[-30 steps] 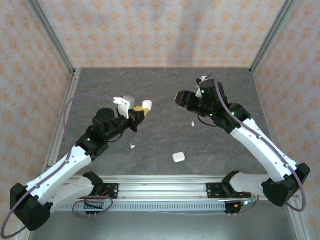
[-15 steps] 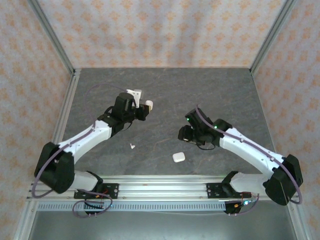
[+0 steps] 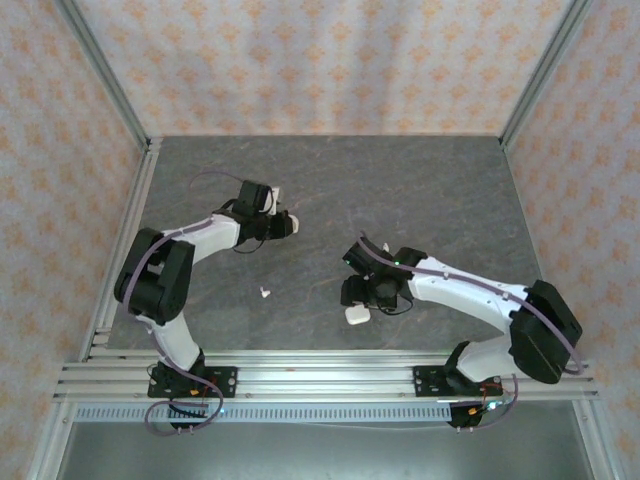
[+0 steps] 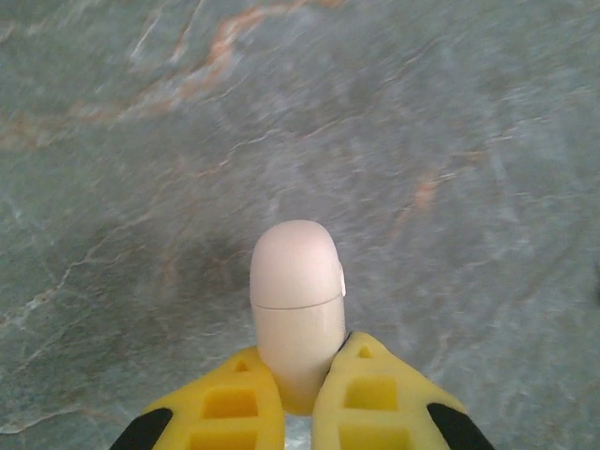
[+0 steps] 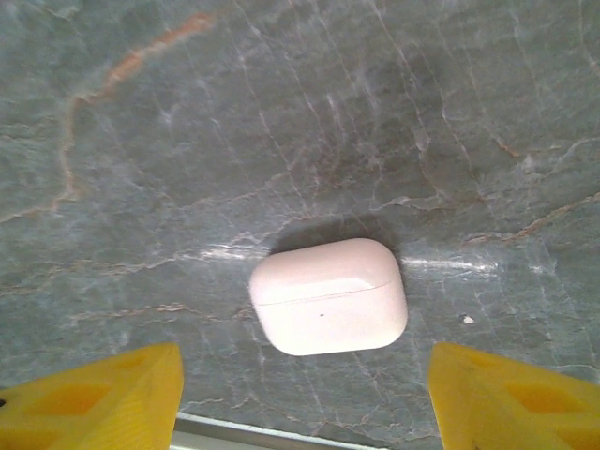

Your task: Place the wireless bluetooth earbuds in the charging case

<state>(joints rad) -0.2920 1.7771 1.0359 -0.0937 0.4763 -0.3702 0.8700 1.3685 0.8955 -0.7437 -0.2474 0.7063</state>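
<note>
A closed white charging case (image 4: 295,300) stands edge-on between the yellow fingers (image 4: 375,403) of my left gripper (image 4: 298,394), which is shut on its lower half, low over the grey stone table (image 3: 330,180) at the left middle (image 3: 287,224). A second closed white case (image 5: 328,295) lies flat near the front edge (image 3: 357,314). My right gripper (image 5: 305,375) hangs open just above it, one finger (image 5: 103,394) on each side and well apart from it. One tiny white earbud (image 3: 264,293) lies on the table in front of the left arm.
Metal frame posts (image 3: 120,230) and patterned walls enclose the table on three sides. A pale rail (image 5: 234,433) marks the table's front edge, close in front of the second case. Both arms reach inward towards the middle of the table.
The left arm has folded back and lowered, carrying its case downward. The right arm has swung from the back right to the front, over the second case, and its jaws have widened.
</note>
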